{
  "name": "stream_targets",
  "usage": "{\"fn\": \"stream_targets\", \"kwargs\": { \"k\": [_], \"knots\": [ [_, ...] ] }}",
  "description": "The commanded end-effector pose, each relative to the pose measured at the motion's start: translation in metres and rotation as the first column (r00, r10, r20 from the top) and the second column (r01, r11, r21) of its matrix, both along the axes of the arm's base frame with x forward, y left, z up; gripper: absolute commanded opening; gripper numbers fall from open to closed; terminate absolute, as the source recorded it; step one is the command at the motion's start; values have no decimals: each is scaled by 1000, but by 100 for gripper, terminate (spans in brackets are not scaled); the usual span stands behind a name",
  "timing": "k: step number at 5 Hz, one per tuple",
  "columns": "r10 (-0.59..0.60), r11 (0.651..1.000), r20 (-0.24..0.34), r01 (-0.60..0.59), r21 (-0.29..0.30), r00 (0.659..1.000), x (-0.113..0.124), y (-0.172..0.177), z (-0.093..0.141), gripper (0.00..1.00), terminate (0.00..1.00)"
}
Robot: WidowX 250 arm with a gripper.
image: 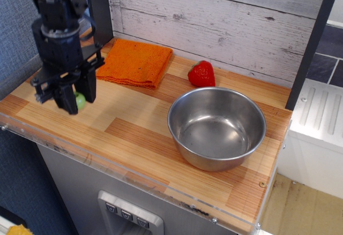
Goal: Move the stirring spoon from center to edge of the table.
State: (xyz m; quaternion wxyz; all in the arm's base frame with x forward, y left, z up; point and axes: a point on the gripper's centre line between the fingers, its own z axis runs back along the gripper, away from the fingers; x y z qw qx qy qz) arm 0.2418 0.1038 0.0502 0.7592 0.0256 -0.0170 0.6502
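My black gripper hangs over the left part of the wooden table, near its left front corner. Its fingers are shut on the stirring spoon, of which only a bit of light-green handle shows between the fingertips. The grey head is hidden by the fingers. The fingertips are low, close to the tabletop; I cannot tell if the spoon touches the wood.
A folded orange cloth lies at the back left. A red strawberry toy sits behind a steel bowl on the right. A clear acrylic strip runs along the front edge.
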Motion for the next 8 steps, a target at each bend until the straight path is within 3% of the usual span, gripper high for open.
{"fn": "stream_targets", "kwargs": {
  "k": [1, 2, 3, 5, 6, 7, 8],
  "knots": [
    [21, 1000, 10, -21, 14, 1000, 13, -10, -20, 0, 0],
    [33, 999, 11, -33, -17, 999, 17, -8, -33, 0, 0],
    [-8, 999, 18, 9, -43, 1000, 19, -9, -29, 100, 0],
    [-28, 998, 34, 30, -63, 999, 17, -14, -23, 100, 0],
    [-61, 996, 75, 65, -53, 995, 22, -14, -10, 100, 0],
    [-118, 992, 132, 121, -18, 984, 27, -16, 14, 100, 0],
    [-161, 986, 109, 155, 57, 981, 29, -22, 42, 100, 0]
  ]
}}
